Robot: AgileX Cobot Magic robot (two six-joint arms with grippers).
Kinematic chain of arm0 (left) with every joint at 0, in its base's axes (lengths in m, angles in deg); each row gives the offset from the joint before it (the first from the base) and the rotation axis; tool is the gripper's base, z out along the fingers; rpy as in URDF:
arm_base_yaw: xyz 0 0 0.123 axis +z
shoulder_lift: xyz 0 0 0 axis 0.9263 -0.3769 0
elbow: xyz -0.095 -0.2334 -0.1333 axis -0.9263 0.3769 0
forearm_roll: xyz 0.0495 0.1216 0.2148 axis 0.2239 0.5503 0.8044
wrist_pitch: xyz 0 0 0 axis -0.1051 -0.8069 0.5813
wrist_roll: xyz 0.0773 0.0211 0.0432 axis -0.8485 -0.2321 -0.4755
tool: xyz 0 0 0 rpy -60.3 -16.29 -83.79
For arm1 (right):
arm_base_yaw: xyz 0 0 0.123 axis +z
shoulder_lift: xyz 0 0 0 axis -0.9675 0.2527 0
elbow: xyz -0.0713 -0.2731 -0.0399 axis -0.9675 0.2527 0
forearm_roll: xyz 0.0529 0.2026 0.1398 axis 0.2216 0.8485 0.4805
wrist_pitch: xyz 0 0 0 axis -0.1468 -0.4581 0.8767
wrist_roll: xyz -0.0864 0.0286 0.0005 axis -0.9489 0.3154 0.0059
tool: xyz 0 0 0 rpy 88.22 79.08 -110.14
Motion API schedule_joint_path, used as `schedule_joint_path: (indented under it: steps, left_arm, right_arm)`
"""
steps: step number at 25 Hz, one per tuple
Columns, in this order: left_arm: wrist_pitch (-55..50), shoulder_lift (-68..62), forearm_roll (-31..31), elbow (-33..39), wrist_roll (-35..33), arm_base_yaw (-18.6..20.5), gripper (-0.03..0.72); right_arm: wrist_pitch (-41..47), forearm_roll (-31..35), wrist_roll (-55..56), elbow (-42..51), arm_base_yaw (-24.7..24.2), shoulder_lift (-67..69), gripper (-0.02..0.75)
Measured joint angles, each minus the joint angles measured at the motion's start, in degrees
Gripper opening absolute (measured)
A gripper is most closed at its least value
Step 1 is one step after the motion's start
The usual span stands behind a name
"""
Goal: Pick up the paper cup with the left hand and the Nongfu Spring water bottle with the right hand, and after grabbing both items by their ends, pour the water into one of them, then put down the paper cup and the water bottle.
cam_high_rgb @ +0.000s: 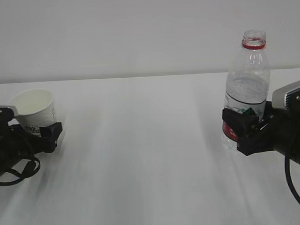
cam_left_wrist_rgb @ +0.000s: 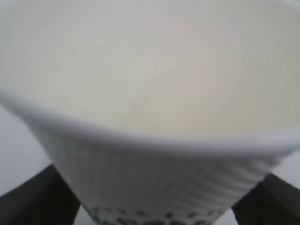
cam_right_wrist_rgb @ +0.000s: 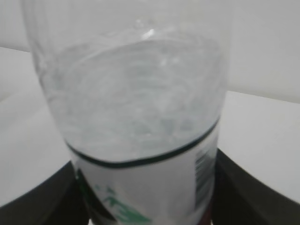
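The paper cup [cam_high_rgb: 35,110] stands at the far left of the table, white with a dotted texture, its mouth filling the left wrist view [cam_left_wrist_rgb: 150,93]. My left gripper [cam_high_rgb: 39,131] is open wide, a black finger [cam_left_wrist_rgb: 42,199] on each side of the cup's lower wall. The Nongfu Spring water bottle [cam_high_rgb: 246,88] stands upright at the right with no cap and a red neck ring. My right gripper [cam_high_rgb: 243,129] is shut on its labelled lower body [cam_right_wrist_rgb: 140,187], fingers [cam_right_wrist_rgb: 243,187] pressed to both sides. The water [cam_right_wrist_rgb: 136,103] reaches above the label. Whether the cup holds water, I cannot tell.
The white table [cam_high_rgb: 142,157] stretches between the two arms, with a plain white wall behind it. The left arm's black cable [cam_high_rgb: 18,173] loops on the table at the left edge.
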Motion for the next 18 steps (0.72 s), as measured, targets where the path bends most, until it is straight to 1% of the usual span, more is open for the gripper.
schedule_joint_path:
  steps: [3, 5, 6, 11, 12, 18]
  left_arm:
    - [0.00, 0.00, 0.00, -0.38, 0.00, 0.00, 0.700]
    - [0.00, -0.04, 0.00, -0.85, 0.00, 0.00, 0.697]
    - [0.00, -0.04, 0.00, -0.96, 0.00, 0.00, 0.711]
    - [0.00, -0.13, 0.00, -1.08, 0.00, 0.00, 0.695]
    - [0.00, -0.13, 0.00, -1.08, 0.00, 0.00, 0.715]
    - [0.00, -0.13, 0.00, -2.70, 0.00, 0.00, 0.685]
  right_arm:
    - [0.00, 0.00, 0.00, 0.00, 0.00, 0.00, 0.494]
    - [0.00, 0.00, 0.00, 0.00, 0.00, 0.00, 0.494]
    - [0.00, 0.00, 0.00, 0.00, 0.00, 0.00, 0.494]
    - [0.00, 0.00, 0.00, 0.00, 0.00, 0.00, 0.494]
    - [0.00, 0.00, 0.00, 0.00, 0.00, 0.00, 0.494]
    - [0.00, 0.00, 0.00, 0.00, 0.00, 0.00, 0.494]
